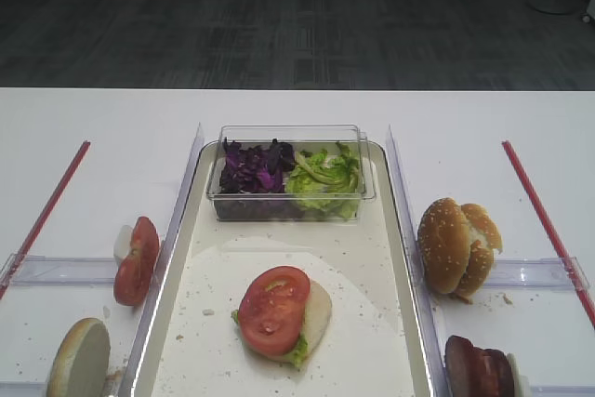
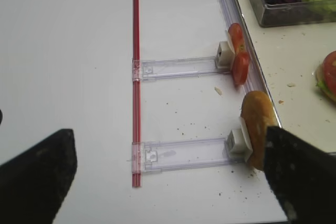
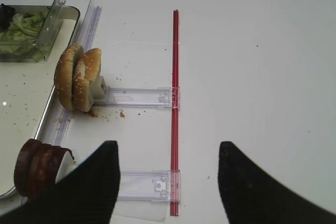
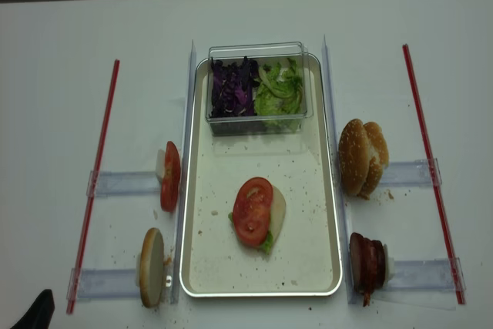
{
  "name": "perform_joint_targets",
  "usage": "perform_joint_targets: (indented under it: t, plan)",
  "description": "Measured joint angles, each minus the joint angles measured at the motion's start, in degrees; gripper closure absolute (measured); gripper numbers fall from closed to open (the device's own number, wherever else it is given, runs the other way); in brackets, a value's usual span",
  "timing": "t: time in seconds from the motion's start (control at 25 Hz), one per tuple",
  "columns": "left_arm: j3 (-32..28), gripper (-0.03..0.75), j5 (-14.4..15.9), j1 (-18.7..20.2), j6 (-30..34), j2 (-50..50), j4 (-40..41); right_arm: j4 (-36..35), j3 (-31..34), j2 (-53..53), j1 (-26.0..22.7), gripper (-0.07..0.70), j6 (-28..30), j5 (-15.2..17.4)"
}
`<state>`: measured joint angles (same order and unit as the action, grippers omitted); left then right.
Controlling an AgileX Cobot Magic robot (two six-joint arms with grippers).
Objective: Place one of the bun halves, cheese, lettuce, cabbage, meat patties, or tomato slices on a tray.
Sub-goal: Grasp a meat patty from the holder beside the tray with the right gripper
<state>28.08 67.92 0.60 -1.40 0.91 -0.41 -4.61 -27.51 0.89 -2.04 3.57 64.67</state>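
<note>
The cream tray [image 1: 367, 258] [image 4: 223, 267] holds a bun half topped with lettuce and a tomato slice [image 1: 274, 309] [image 4: 253, 211]. Its clear tub holds cabbage [image 1: 253, 166] and lettuce [image 1: 323, 174]. Right of the tray, sesame bun halves [image 3: 79, 77] [image 1: 456, 246] and meat patties [image 3: 37, 166] [image 4: 367, 261] stand on edge. On its left stand tomato slices [image 2: 239, 56] [image 1: 137, 260] and a bun half [image 2: 257, 127] [image 4: 151, 267]. No cheese shows. My right gripper [image 3: 168, 145] hangs open and empty beside the patties. My left gripper [image 2: 169, 132] is open and empty, its right finger near the left bun half.
A red strip [image 3: 175, 103] [image 2: 136, 77] runs along the table on each side. Clear plastic holders [image 3: 139, 97] [image 2: 178, 67] link the strips to the tray's side rails. Crumbs speckle the tray and table. The table's far edge [image 1: 297, 90] meets dark floor.
</note>
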Motion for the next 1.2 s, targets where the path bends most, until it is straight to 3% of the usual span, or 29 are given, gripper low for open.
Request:
perform_joint_targets:
  t: [1.2]
  plan:
    - [0.00,0.055,0.00,0.00,0.00,0.00,0.00,0.00,0.00,0.00,0.00,0.164,0.10,0.00]
